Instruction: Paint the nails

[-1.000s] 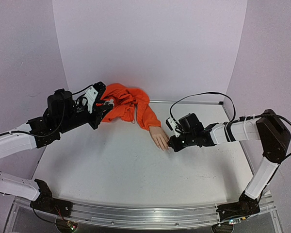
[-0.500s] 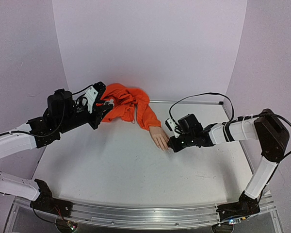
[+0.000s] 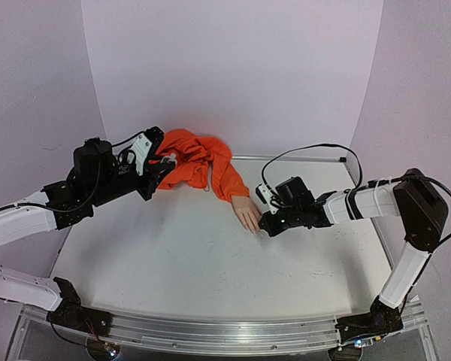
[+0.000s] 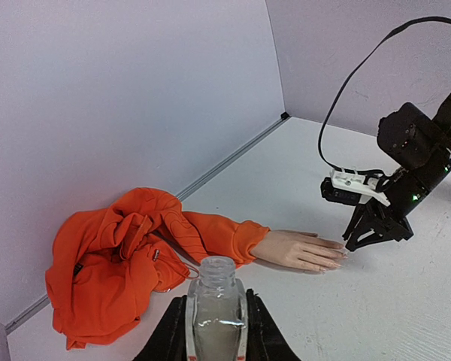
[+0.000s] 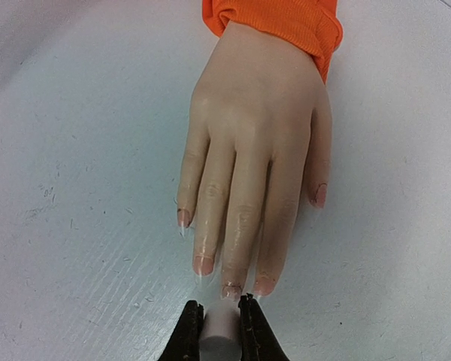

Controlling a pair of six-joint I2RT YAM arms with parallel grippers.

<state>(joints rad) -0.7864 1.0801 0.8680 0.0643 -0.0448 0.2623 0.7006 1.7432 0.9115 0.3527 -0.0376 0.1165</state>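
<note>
A flesh-coloured mannequin hand (image 3: 247,213) with an orange sleeve (image 3: 227,180) lies flat on the white table. Its pale nails (image 5: 204,264) point at my right gripper (image 5: 222,320), which is shut on a small pale grey cylinder (image 5: 222,327), probably the polish brush cap; the brush tip is hidden at the middle fingernail (image 5: 233,289). In the top view the right gripper (image 3: 266,223) sits just at the fingertips. My left gripper (image 4: 216,331) is shut on a small clear uncapped bottle (image 4: 215,308), held up at the far left (image 3: 159,164). The hand also shows in the left wrist view (image 4: 301,250).
The bunched orange garment (image 3: 195,158) lies against the back wall behind the hand. A metal rail (image 3: 293,158) runs along the table's back edge. Purple walls close in the back and both sides.
My right gripper has crept slightly left, closer to the fingertips. The left arm and the bottle have not moved.
</note>
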